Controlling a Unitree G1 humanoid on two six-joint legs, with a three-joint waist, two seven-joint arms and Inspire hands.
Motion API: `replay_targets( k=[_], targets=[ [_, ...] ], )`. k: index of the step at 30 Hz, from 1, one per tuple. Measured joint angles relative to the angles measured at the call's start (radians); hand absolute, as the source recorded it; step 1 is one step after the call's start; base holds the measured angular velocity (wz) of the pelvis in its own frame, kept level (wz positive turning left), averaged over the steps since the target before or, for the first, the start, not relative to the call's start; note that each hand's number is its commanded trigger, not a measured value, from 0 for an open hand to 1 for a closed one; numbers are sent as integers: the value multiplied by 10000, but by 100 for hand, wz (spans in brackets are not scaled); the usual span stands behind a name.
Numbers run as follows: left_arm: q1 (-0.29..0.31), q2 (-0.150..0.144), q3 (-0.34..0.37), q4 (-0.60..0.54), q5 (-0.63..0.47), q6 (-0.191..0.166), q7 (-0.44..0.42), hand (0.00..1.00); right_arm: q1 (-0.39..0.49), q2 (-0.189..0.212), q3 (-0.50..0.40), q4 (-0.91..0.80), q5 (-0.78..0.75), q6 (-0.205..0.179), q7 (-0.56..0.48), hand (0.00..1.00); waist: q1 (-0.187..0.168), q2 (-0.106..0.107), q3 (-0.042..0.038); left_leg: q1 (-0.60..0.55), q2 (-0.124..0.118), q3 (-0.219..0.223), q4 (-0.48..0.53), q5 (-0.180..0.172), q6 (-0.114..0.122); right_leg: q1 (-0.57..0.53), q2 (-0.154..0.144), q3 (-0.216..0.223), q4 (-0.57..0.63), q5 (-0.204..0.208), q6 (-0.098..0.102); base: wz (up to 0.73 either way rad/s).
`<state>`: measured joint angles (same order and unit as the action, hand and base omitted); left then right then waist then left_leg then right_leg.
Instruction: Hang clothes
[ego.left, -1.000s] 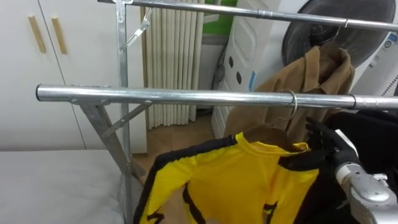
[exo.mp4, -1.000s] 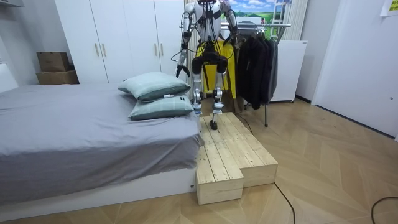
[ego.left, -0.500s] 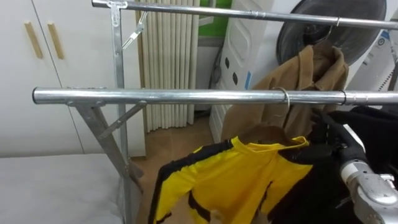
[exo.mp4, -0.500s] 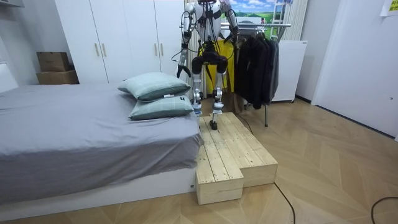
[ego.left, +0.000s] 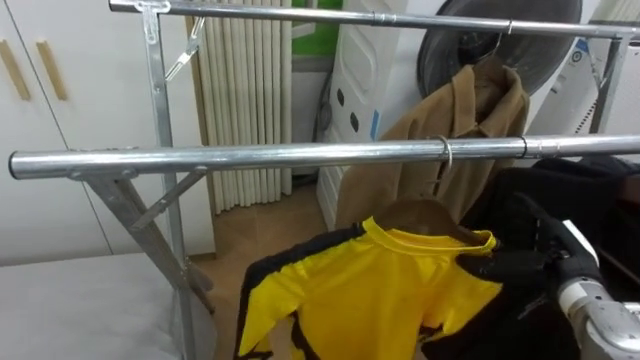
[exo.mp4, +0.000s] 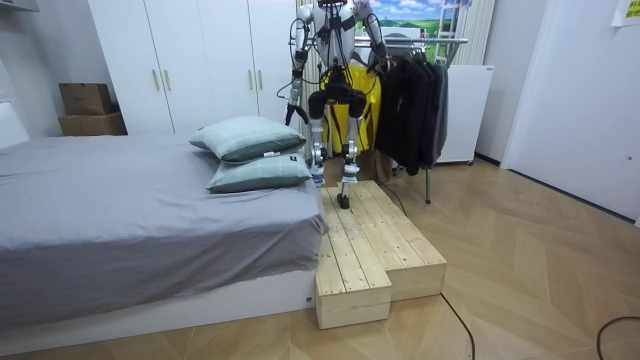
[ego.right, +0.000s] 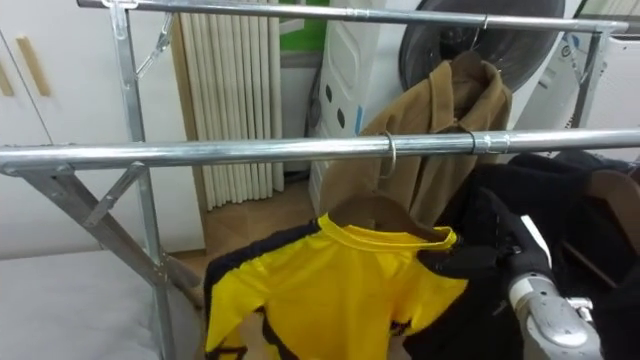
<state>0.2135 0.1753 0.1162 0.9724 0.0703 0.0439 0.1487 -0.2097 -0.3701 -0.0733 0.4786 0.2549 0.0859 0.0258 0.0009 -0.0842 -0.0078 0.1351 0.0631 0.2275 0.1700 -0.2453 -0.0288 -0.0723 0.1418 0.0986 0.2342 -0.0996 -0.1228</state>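
A: Which step?
B: Judging it's finishing: the yellow shirt (ego.left: 370, 290) is hanging from its hanger (ego.left: 425, 212), hooked over the near rail (ego.left: 250, 157).
A: Hands?
B: Right hand (ego.left: 535, 262) is reaching in low, sitting at the shirt's shoulder; can't tell its grip. Left hand (exo.mp4: 288, 115) is hanging at the side. The next move is calling for a clean pull-away.

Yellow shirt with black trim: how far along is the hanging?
Done: the yellow shirt with black trim hangs on its wooden hanger, whose metal hook is over the front steel rail. In hand: the right hand is at the shirt's shoulder. Left: taking that hand away.
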Motion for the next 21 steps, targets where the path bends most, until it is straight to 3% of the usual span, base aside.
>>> replay_targets(
  k=[6, 10, 21],
  targets=[
    [192, 11, 1, 289, 20, -17, -4, 0, 1189, 1, -12, -105, 143, -12, 250, 0, 3, 67, 43, 130, 20, 77, -38, 0, 0, 127, 11, 26, -129, 6, 5, 0],
    [229, 12, 9, 343, 21, -17, 21, 0, 1912, 67, 25, 700, -21, -96, 763, 0, 13, 165, 92, 137, 3, 76, -41, -3, 0, 145, 6, 61, -165, -16, 41, 0],
    [161, 42, 265, 358, 46, -77, -106, 0, 2774, 361, 27, 2288, -1483, -208, 1504, 0, -223, 98, 20, 187, -5, 170, -26, -2, 1, 165, 22, 172, -127, -15, 42, -3]
  ],
)
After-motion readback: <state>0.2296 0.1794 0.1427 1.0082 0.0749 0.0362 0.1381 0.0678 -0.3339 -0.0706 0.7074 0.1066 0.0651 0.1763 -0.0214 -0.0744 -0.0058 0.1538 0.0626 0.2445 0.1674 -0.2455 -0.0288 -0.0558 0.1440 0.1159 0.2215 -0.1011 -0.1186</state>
